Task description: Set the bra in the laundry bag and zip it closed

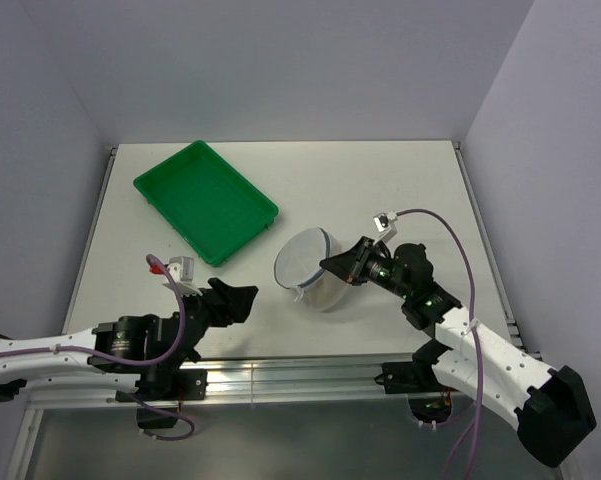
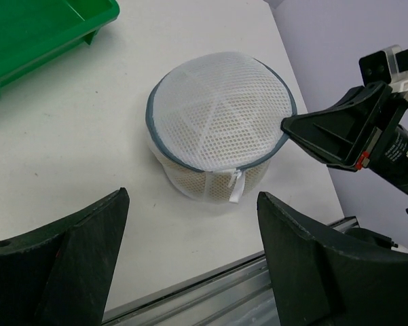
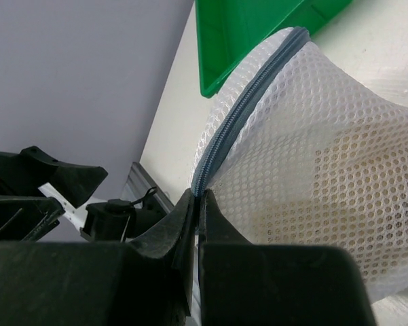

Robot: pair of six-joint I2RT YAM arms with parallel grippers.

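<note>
The laundry bag (image 1: 308, 266) is a white mesh drum with a grey-blue zipper rim, standing at mid table, lid side tilted up. The mustard bra (image 2: 200, 181) shows dimly through the mesh low inside it, and also in the right wrist view (image 3: 329, 197). My right gripper (image 1: 332, 266) is shut on the bag's zipper rim (image 3: 220, 146) at its right edge; the left wrist view shows its tip (image 2: 290, 126) at the rim. My left gripper (image 1: 242, 296) is open and empty, near and to the left of the bag. A white zipper tab (image 2: 236, 186) hangs on the bag's near side.
A green plastic tray (image 1: 205, 199) lies at the back left of the table, also seen in the left wrist view (image 2: 34, 37). The table's metal front rail (image 1: 280, 375) runs just below both grippers. Walls close the left and right sides.
</note>
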